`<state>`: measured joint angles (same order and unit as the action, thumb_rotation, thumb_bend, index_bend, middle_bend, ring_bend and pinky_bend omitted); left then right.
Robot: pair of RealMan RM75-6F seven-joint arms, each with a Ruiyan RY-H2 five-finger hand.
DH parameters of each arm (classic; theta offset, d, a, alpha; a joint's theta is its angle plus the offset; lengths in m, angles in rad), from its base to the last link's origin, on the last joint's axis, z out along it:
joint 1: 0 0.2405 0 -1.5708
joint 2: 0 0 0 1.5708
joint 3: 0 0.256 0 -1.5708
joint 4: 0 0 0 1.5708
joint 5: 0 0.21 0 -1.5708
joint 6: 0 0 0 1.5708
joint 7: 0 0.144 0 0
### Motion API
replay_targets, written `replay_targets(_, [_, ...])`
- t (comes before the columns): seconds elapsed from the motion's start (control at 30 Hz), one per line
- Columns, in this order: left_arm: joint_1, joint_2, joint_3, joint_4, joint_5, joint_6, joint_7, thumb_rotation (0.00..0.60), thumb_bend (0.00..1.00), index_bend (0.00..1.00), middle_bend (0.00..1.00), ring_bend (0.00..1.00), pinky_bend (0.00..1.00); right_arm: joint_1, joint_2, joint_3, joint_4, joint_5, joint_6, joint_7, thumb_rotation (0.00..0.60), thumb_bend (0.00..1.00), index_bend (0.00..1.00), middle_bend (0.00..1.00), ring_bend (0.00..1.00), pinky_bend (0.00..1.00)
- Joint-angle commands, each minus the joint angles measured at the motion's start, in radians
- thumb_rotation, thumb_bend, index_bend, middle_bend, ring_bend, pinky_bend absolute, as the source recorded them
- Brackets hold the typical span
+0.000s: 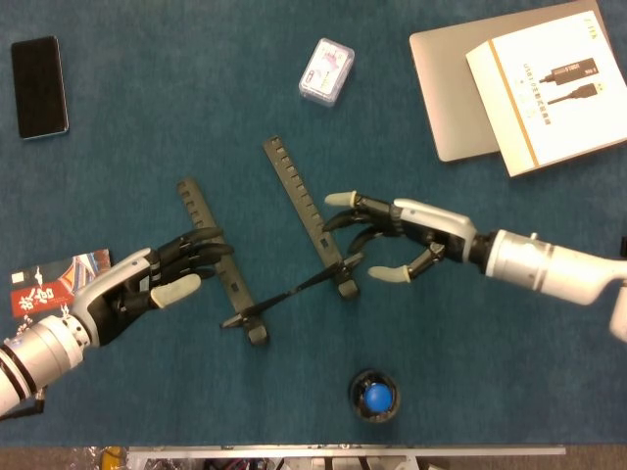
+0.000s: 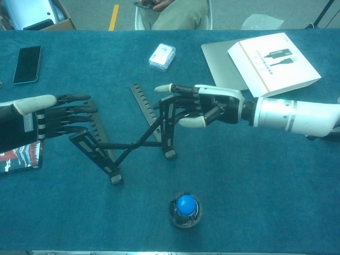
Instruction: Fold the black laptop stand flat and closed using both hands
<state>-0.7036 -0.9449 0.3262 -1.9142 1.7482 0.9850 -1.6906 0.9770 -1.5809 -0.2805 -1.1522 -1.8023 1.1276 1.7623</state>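
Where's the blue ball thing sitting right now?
The blue ball sits near the table's front edge in the head view, just in front of the black laptop stand and nearer the right hand than the left.

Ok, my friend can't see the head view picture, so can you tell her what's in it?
A black laptop stand sits unfolded on a blue table, with one robot hand on each side. The left robot hand hovers above its left rail, and the right robot hand spreads its fingers by the right rail.
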Motion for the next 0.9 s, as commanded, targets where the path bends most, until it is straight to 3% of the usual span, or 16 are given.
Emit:
replay_targets(0.03, [0.001,0.002,0.001,0.002,0.0,0.002,-0.001,0.381,0.25,0.05,0.11,0.05,0.06,-0.009,0.064,-0.008,-0.055,-0.006,0.019,-0.059,0.6,0.3,0.0,0.18,0.1,0.22])
replay_targets(0.27, [0.007,0.011,-0.005,0.02,-0.005,0.016,0.006,0.379,0.25,0.05,0.11,0.05,0.06,0.0,0.248,-0.067,-0.194,-0.055,0.039,-0.14,0.6,0.3,0.0,0.16,0.1,0.22])
replay_targets(0.5, [0.011,0.023,-0.016,0.032,-0.015,0.02,0.034,0.379,0.25,0.05,0.11,0.04,0.06,0.024,0.375,-0.148,-0.274,-0.146,0.073,-0.107,0.6,0.3,0.0,0.15,0.1,0.22])
replay_targets(0.7, [0.018,0.039,-0.034,0.034,-0.035,0.029,0.073,0.378,0.25,0.05,0.1,0.03,0.06,0.042,0.394,-0.179,-0.289,-0.207,0.106,-0.068,0.6,0.3,0.0,0.15,0.1,0.22])
replay_targets(0.9, [0.031,0.065,-0.05,0.025,-0.057,0.039,0.12,0.377,0.25,0.05,0.1,0.02,0.06,0.061,0.351,-0.171,-0.283,-0.225,0.101,-0.049,0.6,0.3,0.0,0.15,0.1,0.22])
